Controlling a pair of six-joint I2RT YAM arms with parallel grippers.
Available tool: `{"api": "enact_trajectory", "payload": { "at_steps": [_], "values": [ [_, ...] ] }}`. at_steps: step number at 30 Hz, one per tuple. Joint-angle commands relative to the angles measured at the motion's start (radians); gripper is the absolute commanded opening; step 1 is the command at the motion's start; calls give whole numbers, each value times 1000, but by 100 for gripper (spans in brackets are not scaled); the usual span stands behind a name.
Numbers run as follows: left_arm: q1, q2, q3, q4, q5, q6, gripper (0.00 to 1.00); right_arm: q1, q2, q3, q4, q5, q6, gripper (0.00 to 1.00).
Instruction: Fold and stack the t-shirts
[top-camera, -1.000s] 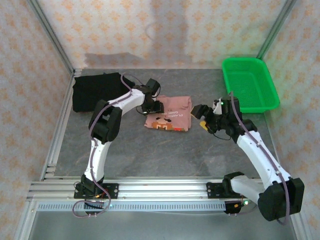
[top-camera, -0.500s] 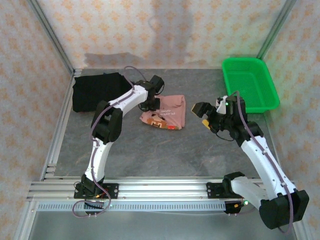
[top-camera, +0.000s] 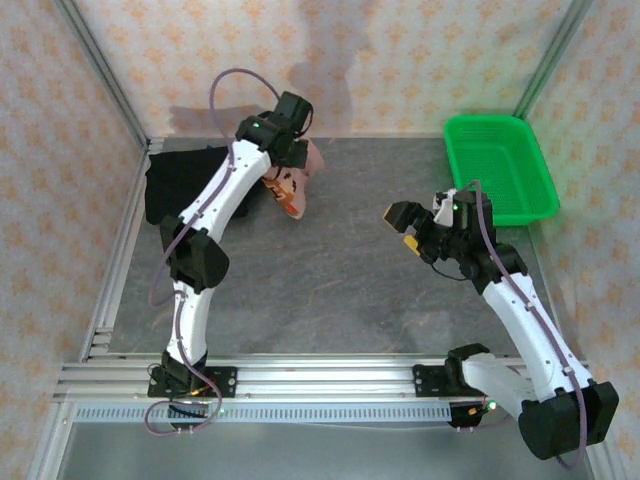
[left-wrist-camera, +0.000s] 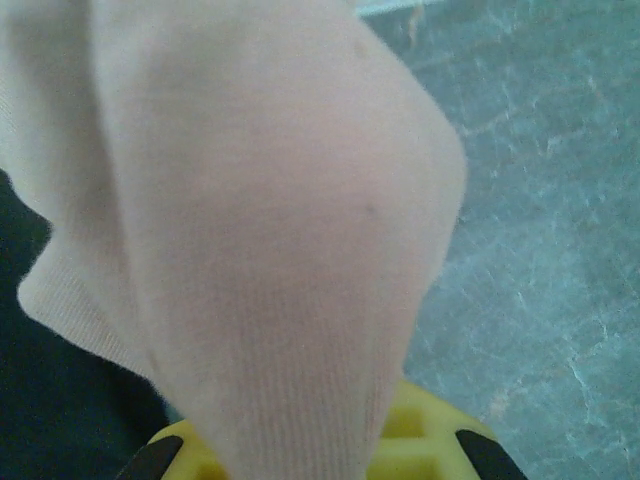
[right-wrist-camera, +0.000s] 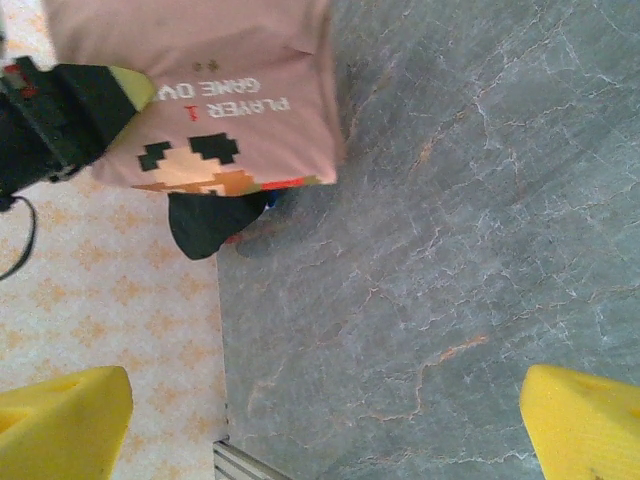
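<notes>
Since a second ago the folded dusty salmon-pink cotton t-shirt got picked up off the middle of the grey marbled worktop and swung toward the far left corner. The left tool had opened on it back then and was now clamped shut on the shirt. The right arm barely shifted, and its tool spread a bit wider.

So at this point the pink shirt hung off the left tool as a compact bundle, clear of the worktop, with the pixel-face print and white text facing the right wrist camera. It sat just beside and partly over the plain black cloth t-shirt, which lay against the far left wall. The right tool hovered wide open over bare worktop with nothing in it, near the green plastic mesh basket but not touching it.

Progress-wise, I'd say the folding of the pink one was done. The black one looked like a squarish folded pile too, though it was too dark to be sure from above. What was left was the actual stacking, meaning lowering the pink bundle flat on top of the black shirt and letting go. It dangled from one edge, so it could've flopped open on landing.
</notes>
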Motion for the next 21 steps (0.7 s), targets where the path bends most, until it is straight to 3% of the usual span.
{"api": "enact_trajectory", "payload": {
  "at_steps": [1,5,21],
  "values": [
    [32,-14,101,-75,-53,84,0,4,-6,-2,36,21,8,99],
    [73,8,198,-118,-54,120,0,4,6,7,35,18,6,99],
    [271,-103,121,-91,35,126,0,5,58,0,97,15,45,99]
  ]
}}
